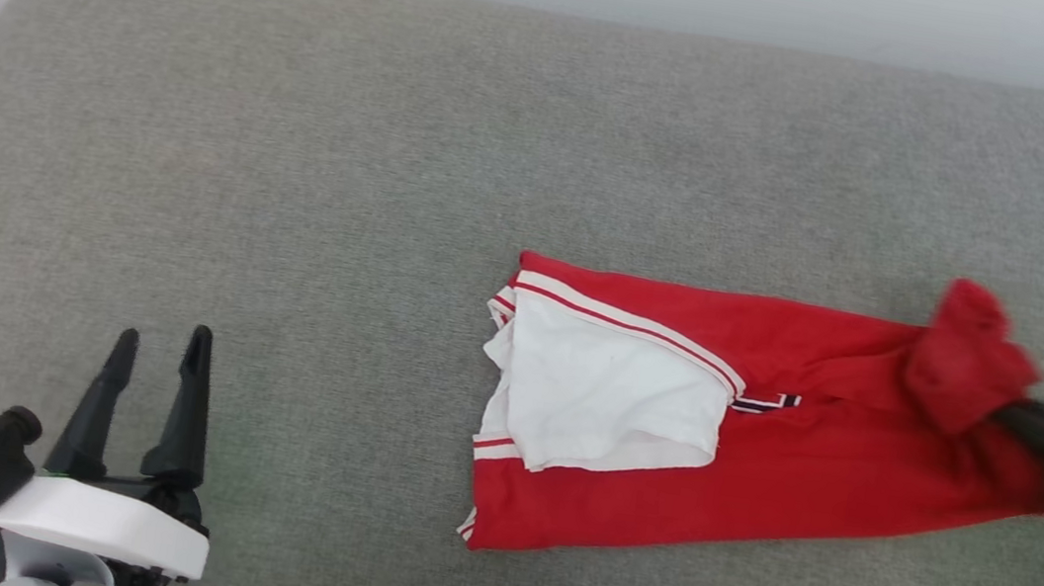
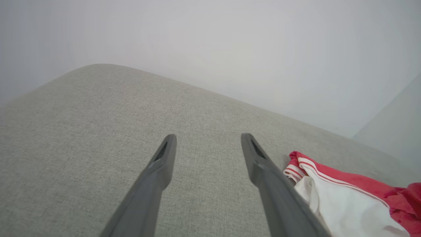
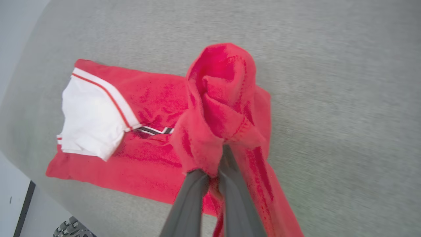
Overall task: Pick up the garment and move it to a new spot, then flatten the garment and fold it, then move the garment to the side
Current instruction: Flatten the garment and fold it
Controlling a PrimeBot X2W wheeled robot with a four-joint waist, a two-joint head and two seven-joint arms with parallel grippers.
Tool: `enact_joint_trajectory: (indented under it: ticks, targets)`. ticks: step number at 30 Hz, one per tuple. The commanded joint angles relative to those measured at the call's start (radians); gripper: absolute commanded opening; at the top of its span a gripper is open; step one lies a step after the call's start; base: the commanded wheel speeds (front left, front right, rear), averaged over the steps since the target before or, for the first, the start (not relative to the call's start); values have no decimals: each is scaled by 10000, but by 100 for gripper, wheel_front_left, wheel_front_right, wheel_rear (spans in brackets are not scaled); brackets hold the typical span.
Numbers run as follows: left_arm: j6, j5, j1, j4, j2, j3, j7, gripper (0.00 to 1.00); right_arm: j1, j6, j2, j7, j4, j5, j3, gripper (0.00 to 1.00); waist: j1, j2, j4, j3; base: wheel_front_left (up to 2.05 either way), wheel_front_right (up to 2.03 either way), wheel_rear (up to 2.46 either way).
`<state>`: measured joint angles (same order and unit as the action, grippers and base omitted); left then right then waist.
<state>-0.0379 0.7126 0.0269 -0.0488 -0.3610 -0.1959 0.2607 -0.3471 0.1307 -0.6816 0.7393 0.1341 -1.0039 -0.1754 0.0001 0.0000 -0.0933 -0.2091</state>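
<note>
Garment (image 1: 787, 485): red, with a white sleeve (image 1: 609, 393) showing on top, is lying stretched lengthwise across the right half of the grey fabric-covered worktop (image 1: 300, 156), its right-hand end bunching up off the worktop. Right gripper (image 3: 212, 164), at the worktop's right edge: fingers are pinching tight on that bunched red end. Left gripper (image 1: 163, 334), hovering over the worktop's near left corner: fingers are standing spread wide, holding nothing.
</note>
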Motion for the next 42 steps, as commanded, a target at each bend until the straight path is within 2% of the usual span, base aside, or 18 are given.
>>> enact_joint_trajectory:
  ticks: [1, 9, 14, 23, 24, 25, 26, 27, 35, 42]
  targets:
    - [72, -87, -83, -25, 27, -48, 53, 100, 78, -1, 246, 70, -354, 29, -301, 0, -1, 0, -116, 73, 0, 0, 0]
    - [235, -58, 188, -240, 186, -322, -31, 100, -496, -1, 1125, 166, -817, 170, -1545, 0, -1, 0, -644, 187, 0, 0, 0]
    - [371, -67, 428, -439, 331, -563, -81, 100, -983, -1, 1632, 91, -449, 251, -2450, 0, -1, 0, -1155, 241, 0, 0, 0]
    - [553, 44, 663, -755, 584, -687, -36, 100, -1744, -1, 2110, -273, 388, 346, -3802, 0, -1, 0, -1813, 178, 0, 0, 0]
    - [572, 39, 689, -784, 614, -689, -27, 100, -1819, -1, 2110, -288, 506, 364, -3944, 6, -1, 0, -1851, 167, 0, 0, 0]
    - [565, 47, 704, -811, 640, -674, -19, 100, -1903, -1, 2130, -332, 577, 374, -4046, 35, -1, 0, -1873, 162, 0, 0, 0]
    - [585, 63, 713, -832, 653, -654, -19, 100, -2001, -1, 2146, -402, 639, 347, -4123, 49, -1, 0, -1886, 159, 0, 0, 0]
    - [601, 56, 709, -847, 656, -625, -11, 100, -2072, -1, 2166, -438, 711, 304, -4199, 100, -1, 0, -1885, 159, 0, 0, 0]
    - [681, 48, 536, -863, 641, -351, 16, 100, -2456, -1, 1883, -501, 296, -42, -4598, 100, -1, 0, -1507, 220, 0, 0, 0]
    - [670, -89, 430, -782, 550, -139, 37, 100, -2501, -1, 1350, -1279, -225, 67, -4249, 100, -1, 0, -910, 362, 0, 0, 0]
